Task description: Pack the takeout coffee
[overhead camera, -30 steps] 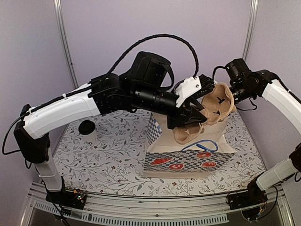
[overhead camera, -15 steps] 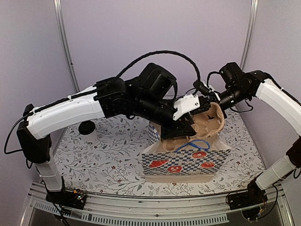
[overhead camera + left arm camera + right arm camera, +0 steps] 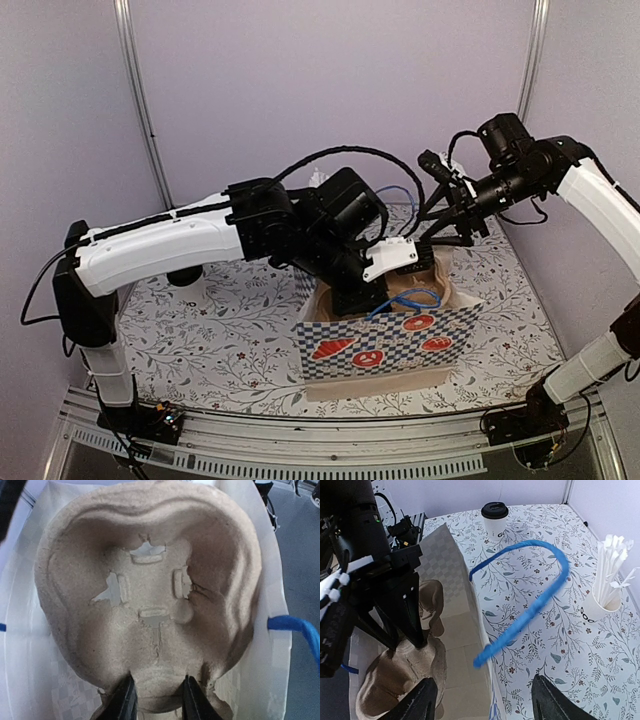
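Running this one remotely, so here's the view from my end. Far left on the floral surface (image 3: 230,350) is the takeout coffee (image 3: 495,522). It stands upright with its black lid on, well apart from the bag. In the top cam it's mostly tucked under the left arm (image 3: 170,240), but the right wrist cam shows it fine.

The left arm stretches across to the middle and dips into the open checkered bag (image 3: 385,350). The left pincer (image 3: 157,705) is down inside it, jaws narrow and clamped on the near rim of the brown pulp carrier (image 3: 150,580). The carrier faces the wrist cam with its cup pocket open, and the bag's white inner walls sit close on both sides. It fills most of the opening.

One blue handle (image 3: 535,580) arches up from the bag's edge, right in front of the right wrist cam. The right pincer (image 3: 482,700) hovers over the back right part of the bag. Its fingers are spread wide with nothing pinched between them. The handle's lower end sits roughly in line with the gap, but I don't see any grip on it.

Over on the right side of that wrist view is the other white cup (image 3: 600,607), the one stuffed with white straws. It stands upright on the surface, apart from the bag and the coffee.
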